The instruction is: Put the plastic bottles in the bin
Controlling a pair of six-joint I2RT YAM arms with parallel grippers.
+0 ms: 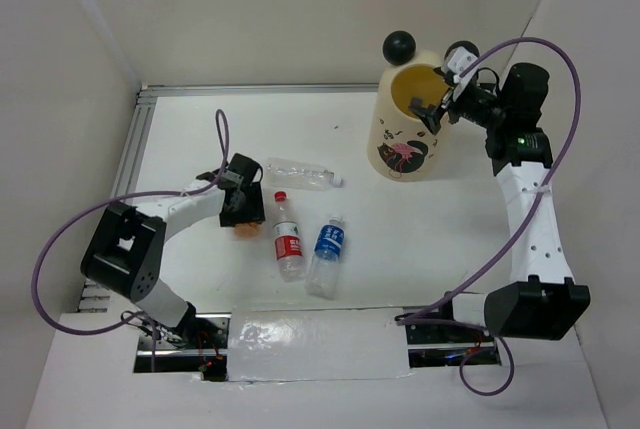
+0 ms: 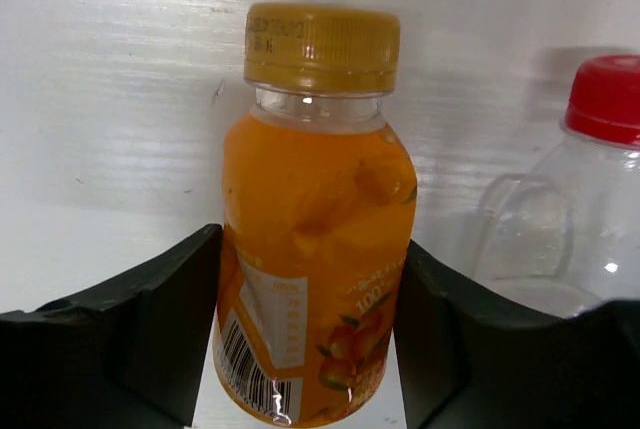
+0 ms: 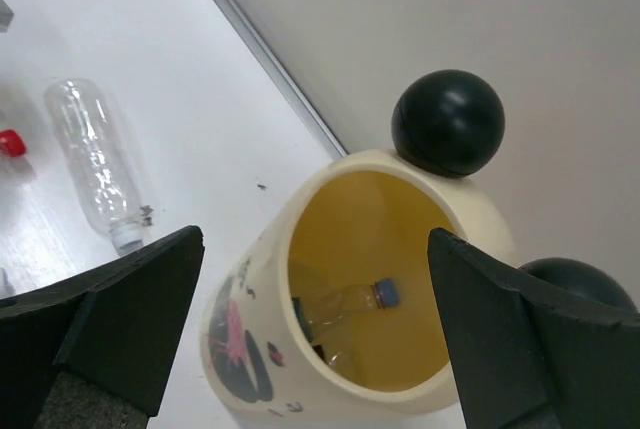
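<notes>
Our left gripper (image 2: pixel 310 249) clasps the orange bottle (image 2: pixel 315 189); our right gripper (image 3: pixel 315 239) hangs, jaws spread wide, above the bin (image 3: pixel 236 294).

"100" on the orange bottle (image 2: pixel 315 219) label

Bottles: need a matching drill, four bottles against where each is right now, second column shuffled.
1. orange bottle
2. unlabelled bottle
3. blue-capped bottle
4. red-labelled bottle

A. inside the bin
B. between the fingers of the left gripper
C. lying beside the blue-labelled bottle
D. lying alone, neck toward the bin

Pairs: 1-B, 2-D, 3-A, 4-C
</notes>
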